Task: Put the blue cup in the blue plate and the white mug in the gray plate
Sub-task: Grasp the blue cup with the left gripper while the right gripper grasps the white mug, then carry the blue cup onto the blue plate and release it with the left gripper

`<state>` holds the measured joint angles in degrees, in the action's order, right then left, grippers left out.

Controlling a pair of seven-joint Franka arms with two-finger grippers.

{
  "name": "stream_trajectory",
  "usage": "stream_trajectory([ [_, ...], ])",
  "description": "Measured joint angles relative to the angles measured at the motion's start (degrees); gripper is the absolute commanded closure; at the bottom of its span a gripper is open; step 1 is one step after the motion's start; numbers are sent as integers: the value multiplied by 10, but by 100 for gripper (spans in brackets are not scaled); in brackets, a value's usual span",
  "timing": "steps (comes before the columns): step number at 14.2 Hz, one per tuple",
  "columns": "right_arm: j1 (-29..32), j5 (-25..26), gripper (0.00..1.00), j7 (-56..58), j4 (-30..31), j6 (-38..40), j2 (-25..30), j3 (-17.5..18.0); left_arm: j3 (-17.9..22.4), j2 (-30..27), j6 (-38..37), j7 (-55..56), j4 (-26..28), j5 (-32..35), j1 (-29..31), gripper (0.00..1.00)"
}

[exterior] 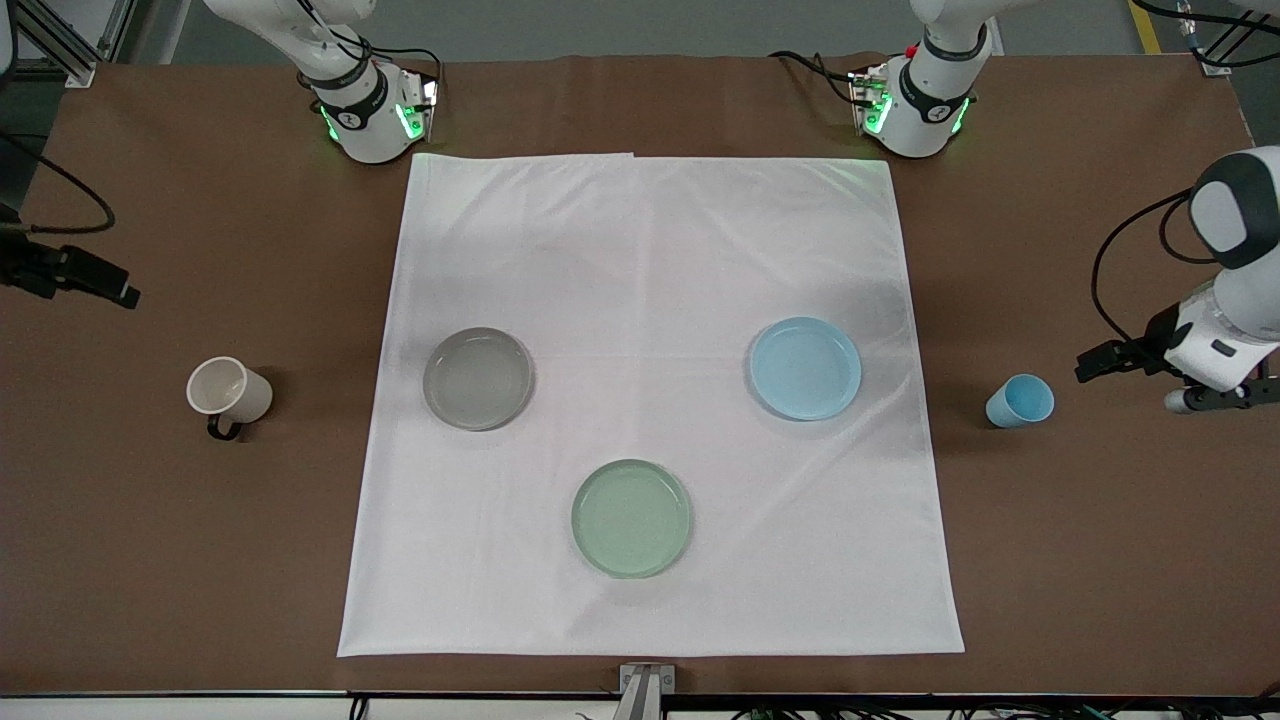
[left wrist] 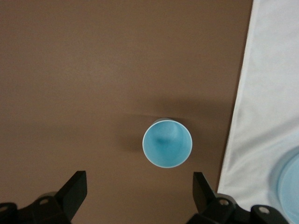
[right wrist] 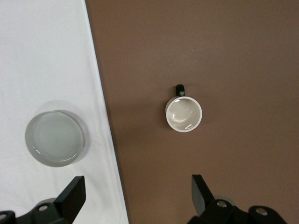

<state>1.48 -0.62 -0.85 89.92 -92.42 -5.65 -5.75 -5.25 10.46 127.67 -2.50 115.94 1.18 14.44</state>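
Note:
The blue cup stands upright on the brown table, off the cloth, toward the left arm's end. The blue plate lies empty on the cloth beside it. The white mug stands off the cloth toward the right arm's end, its black handle toward the front camera. The gray plate lies empty on the cloth. My left gripper is open and empty, up over the table beside the cup. My right gripper is open and empty, high over the table near the mug.
A pale green plate lies empty on the white cloth, nearer the front camera than the other two plates. The brown table surrounds the cloth. A dark part of the right hand shows at the front view's edge.

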Motion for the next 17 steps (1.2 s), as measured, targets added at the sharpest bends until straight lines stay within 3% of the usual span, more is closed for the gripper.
stream_trajectory([
  [5, 39, 0, 0, 59, 8, -104, -116, -1, 0, 72, 89, -7, 41, 2, 9, 37],
  [11, 65, 0, 0, 69, 9, -202, -215, -1, -1, 118, 122, -7, 41, 5, 8, 100],
  [14, 69, 0, 1, 69, 9, -220, -257, -2, -8, 117, 122, -7, 36, 5, 6, 100],
  [17, 72, 0, 11, 69, 11, -238, -286, -2, -38, 93, 71, 1, 27, 5, 7, 100],
])
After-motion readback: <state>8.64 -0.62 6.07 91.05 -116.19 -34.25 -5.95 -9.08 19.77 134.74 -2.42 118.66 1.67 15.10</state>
